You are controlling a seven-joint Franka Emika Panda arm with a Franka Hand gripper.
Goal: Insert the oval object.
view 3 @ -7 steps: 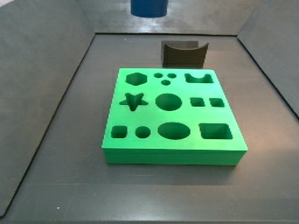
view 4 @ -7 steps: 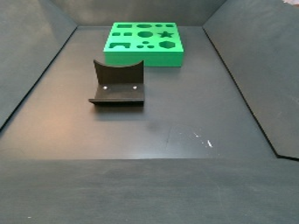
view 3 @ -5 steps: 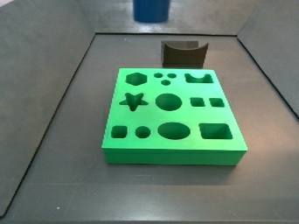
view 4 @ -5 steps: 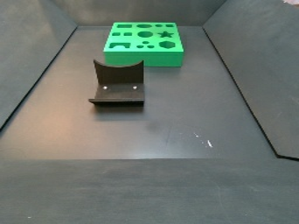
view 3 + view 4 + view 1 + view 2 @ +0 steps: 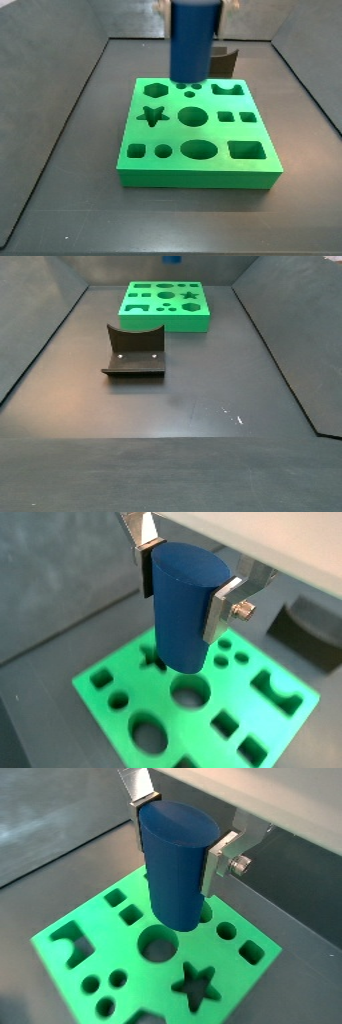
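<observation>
One object is in the grasp: the gripper [image 5: 182, 584] is closed on the oval object [image 5: 182, 607], a dark blue peg with a flat top, its silver fingers [image 5: 222, 609] pressed to opposite sides near the upper end. The peg hangs upright above the green block [image 5: 287, 717], clear of its surface in both wrist views [image 5: 181, 863].

Compared with 0.7 s ago, when only the peg's lower end showed at the top edge of a side view, far behind the block, the peg [image 5: 193, 40] now reaches well down into that view, with its lower end over the block's far rows of cut-outs [image 5: 201, 125]. The arm has therefore descended and advanced toward the block. The block itself and the fixture [image 5: 134, 352], standing close to the block [image 5: 166, 306], are unchanged in place.

Judgement: transport is largely done and alignment is the step in hand. The oval hole [image 5: 198, 150] lies in the block's near row, so the peg appears to need further travel across the block, and its long axis matched to the hole, before lowering. In that other side view the gripper is not visible.
</observation>
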